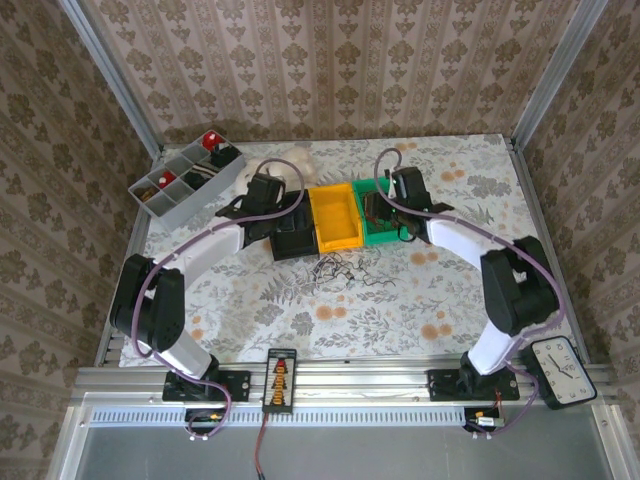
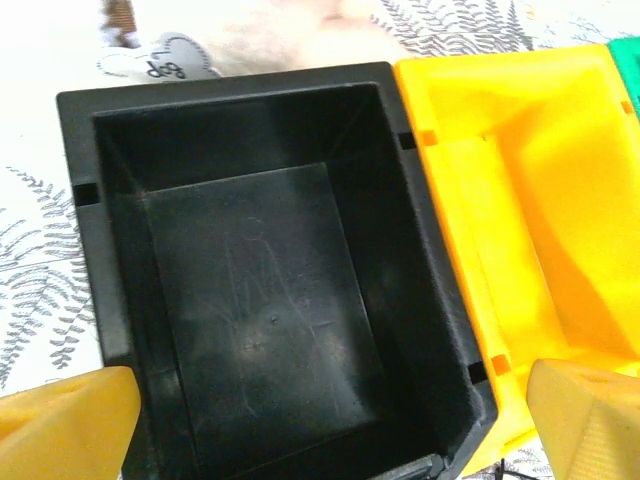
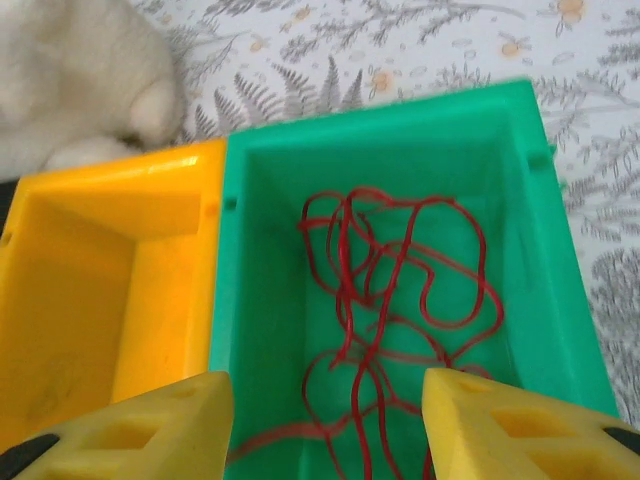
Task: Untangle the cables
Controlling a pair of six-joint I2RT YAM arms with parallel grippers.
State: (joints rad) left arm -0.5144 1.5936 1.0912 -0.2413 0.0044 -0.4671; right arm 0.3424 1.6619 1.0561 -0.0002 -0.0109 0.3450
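Red cables [image 3: 400, 290] lie loosely coiled on the floor of the green bin [image 3: 260, 300]. My right gripper [image 3: 325, 425] hangs open just above them, and its yellow fingers [image 3: 150, 435] hold nothing. From above, this gripper [image 1: 385, 212] sits over the green bin [image 1: 372, 190]. A small tangle of dark cables [image 1: 340, 268] rests on the cloth in front of the bins. My left gripper [image 2: 325, 430] is wide open over the empty black bin [image 2: 250, 290], also seen from above as the left gripper [image 1: 285, 218] over the black bin [image 1: 297, 243].
An empty yellow bin [image 1: 335, 215] stands between the black and green bins. A grey compartment tray [image 1: 185, 180] with small parts sits at the back left. A white fluffy object [image 3: 70, 80] lies behind the bins. A clock [image 1: 560, 370] is at the near right.
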